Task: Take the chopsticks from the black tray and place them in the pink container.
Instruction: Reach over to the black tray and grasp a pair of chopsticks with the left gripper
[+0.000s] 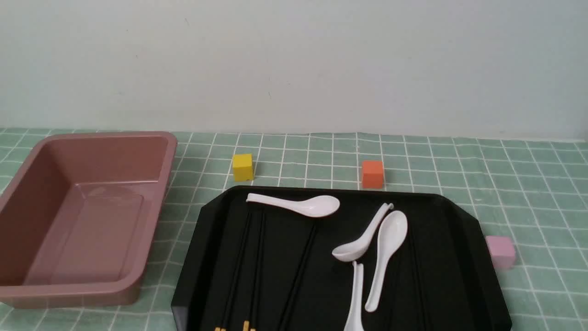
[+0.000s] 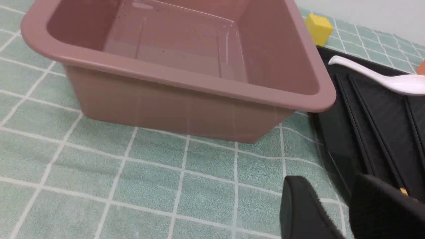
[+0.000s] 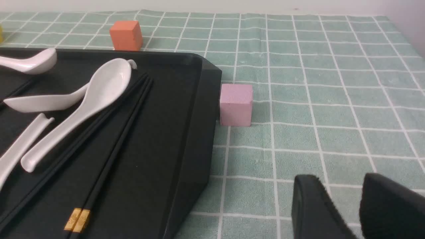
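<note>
In the front view the chopsticks (image 1: 237, 271) are hard to make out, black against the tray (image 1: 464, 266). Their gold ends are cut off at the lower edge. A further pair beside the spoons (image 1: 294, 204) reads clearly only in the right wrist view. Only the fingertips of the left gripper (image 2: 332, 192) and right gripper (image 3: 340, 189) show; both are narrowly parted, gripping nothing. The chopsticks are long and thin with short gold bands. They lie lengthwise in the tray, just right of the container (image 1: 101, 135).

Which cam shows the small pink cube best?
Right wrist view: pink cube close and sharp beside the black tray. Front view shows it small at the tray's right edge. Left wrist view doesn't show it.
</note>
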